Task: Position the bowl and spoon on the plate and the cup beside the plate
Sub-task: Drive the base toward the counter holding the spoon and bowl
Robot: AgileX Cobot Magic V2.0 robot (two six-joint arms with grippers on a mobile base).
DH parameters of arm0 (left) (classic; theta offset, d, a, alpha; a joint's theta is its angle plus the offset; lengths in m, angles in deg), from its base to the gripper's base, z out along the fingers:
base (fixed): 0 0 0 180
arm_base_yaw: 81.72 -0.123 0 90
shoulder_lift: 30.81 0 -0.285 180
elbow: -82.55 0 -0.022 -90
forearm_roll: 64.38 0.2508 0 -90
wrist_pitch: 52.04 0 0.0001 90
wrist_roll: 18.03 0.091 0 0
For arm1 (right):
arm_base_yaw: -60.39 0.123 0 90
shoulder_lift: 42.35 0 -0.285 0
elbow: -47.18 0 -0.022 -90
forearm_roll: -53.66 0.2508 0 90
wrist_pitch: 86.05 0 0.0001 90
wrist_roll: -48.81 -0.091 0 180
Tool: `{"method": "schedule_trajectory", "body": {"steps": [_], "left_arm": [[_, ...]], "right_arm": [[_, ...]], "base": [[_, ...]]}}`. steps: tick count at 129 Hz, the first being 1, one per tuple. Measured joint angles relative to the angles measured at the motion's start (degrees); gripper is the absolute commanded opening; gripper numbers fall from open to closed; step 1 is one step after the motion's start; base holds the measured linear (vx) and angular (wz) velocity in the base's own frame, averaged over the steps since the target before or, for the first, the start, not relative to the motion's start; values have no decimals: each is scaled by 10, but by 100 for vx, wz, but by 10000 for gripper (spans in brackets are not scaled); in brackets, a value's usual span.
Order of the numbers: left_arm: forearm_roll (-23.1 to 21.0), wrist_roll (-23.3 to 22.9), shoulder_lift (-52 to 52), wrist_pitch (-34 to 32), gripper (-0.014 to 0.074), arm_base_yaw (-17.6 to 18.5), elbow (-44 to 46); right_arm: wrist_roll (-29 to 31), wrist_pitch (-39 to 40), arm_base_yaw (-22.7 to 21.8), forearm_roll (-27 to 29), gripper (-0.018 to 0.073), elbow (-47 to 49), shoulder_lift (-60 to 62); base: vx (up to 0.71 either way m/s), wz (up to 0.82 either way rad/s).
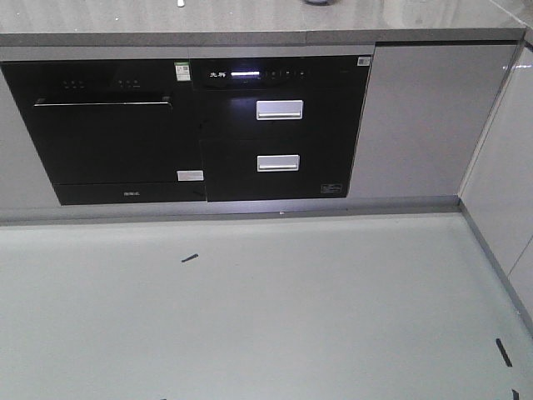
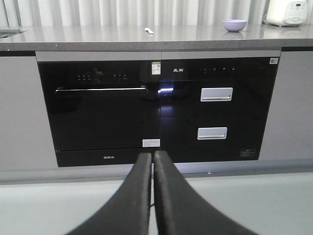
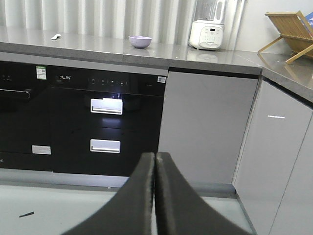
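Note:
A small lavender bowl stands on the grey countertop, far from both grippers; the right wrist view shows the bowl too. A small pale spoon lies on the same counter to the bowl's left, and the spoon appears at the far left in the right wrist view. My left gripper is shut with nothing in it, low in front of the black appliances. My right gripper is shut and empty as well. The plate and the cup are out of view.
Black built-in appliances with two silver drawer handles sit under the counter. A white rice cooker and a wooden rack stand on the counter to the right. A white appliance sits at the counter's far right. Grey cabinets turn a corner at the right.

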Motion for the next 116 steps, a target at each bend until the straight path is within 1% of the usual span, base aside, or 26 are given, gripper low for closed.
{"method": "schedule_trajectory", "body": {"steps": [116], "left_arm": [[0, 0, 0, 0, -6, 0, 0]], "right_arm": [[0, 0, 0, 0, -1, 0, 0]], "base": [[27, 0]]}}
